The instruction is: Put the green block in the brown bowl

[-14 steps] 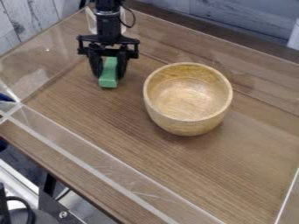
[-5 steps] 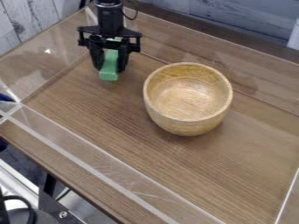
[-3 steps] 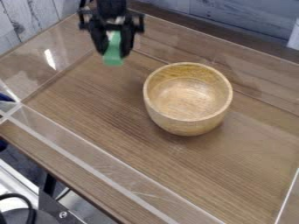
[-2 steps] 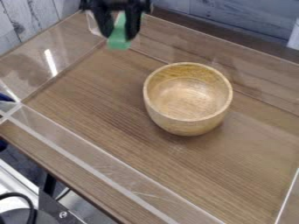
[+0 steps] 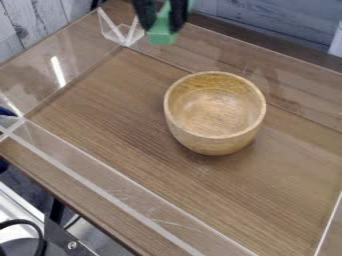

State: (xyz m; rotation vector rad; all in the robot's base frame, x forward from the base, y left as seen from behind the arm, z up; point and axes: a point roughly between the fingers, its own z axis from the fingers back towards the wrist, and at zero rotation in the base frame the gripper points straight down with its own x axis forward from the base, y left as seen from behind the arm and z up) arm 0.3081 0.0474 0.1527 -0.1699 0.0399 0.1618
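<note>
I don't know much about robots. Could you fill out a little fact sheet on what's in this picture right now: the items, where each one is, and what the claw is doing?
held item: small solid green block, lifted clear of the table, at the top edge of the view
claw: dark gripper, mostly cut off by the frame, shut on the block
container: round light tan wooden bowl, upright, nothing inside
surface: brown wood-grain table
block versus bowl: block is up and left of the bowl, not yet over it

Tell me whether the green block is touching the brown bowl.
Apart. The camera view shows the green block up at the top edge, with bare table between it and the brown bowl.
</note>
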